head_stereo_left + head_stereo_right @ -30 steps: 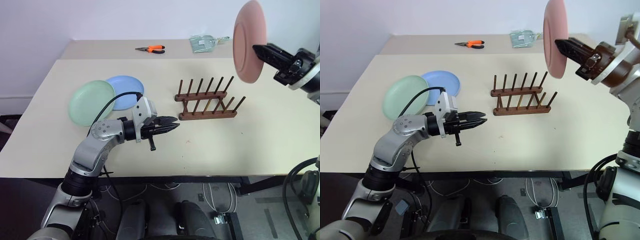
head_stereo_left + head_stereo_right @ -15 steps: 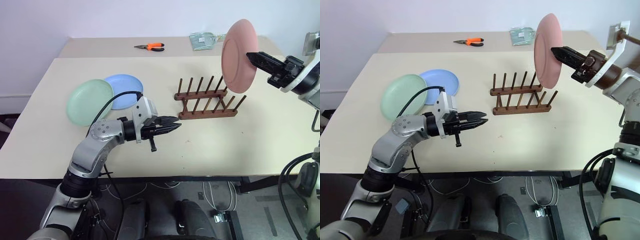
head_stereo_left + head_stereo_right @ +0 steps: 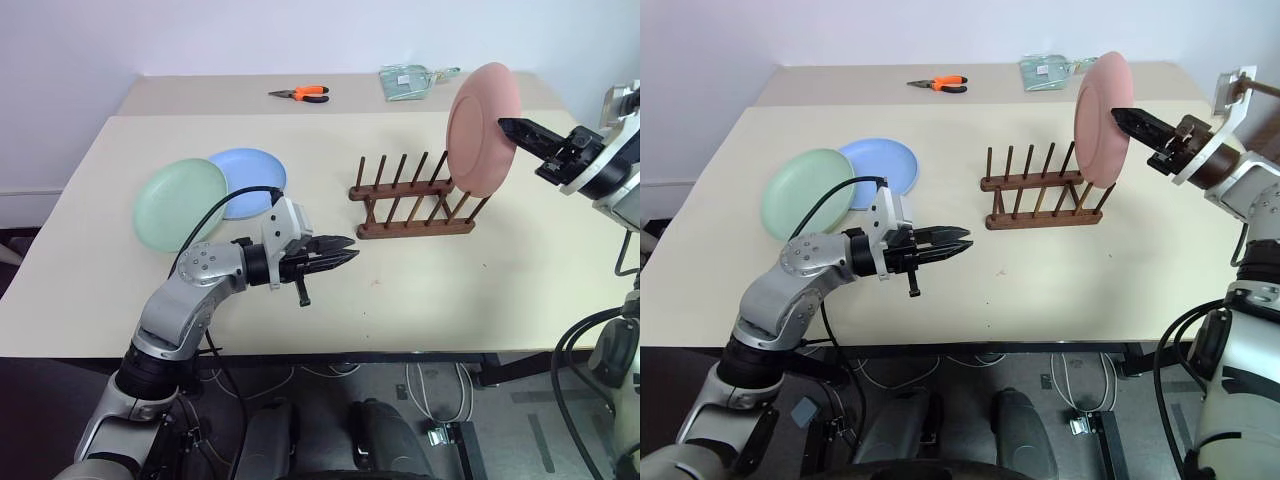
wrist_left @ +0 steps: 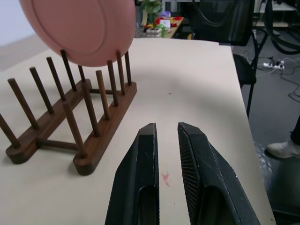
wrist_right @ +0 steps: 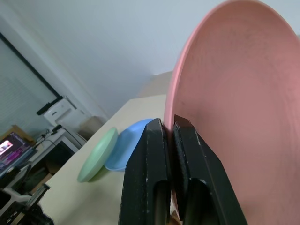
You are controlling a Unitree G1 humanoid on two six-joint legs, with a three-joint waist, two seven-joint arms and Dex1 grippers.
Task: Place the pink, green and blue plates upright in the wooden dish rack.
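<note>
- The right gripper (image 3: 1120, 116) is clamped on the rim of the pink plate (image 3: 483, 130), with one finger on each face, as seen in the right wrist view.
- The pink plate is held upright over the right end of the wooden rack (image 3: 412, 200); in the left wrist view its lower edge is seen among the tops of the end pegs, but whether it is seated in a slot cannot be told.
- The left gripper (image 3: 345, 259) is held level above the table (image 3: 500, 290), pointing toward the rack, with its fingers (image 4: 140, 173) a narrow gap apart and nothing between them.
- The green plate (image 3: 181, 203) and the blue plate (image 3: 248, 183) lie flat on the left part of the table, the green rim overlapping the blue one.
- Bare tabletop is left between the left gripper and the rack, and along the near edge of the table.
- The other peg slots of the rack stand open.
- Orange-handled pliers (image 3: 301, 95) and a clear bag (image 3: 405, 83) lie near the far edge, well apart from the rack.
- Compared with a second ago, the pink plate has been brought down from above and right of the rack to its right end; the left gripper has kept its place.
</note>
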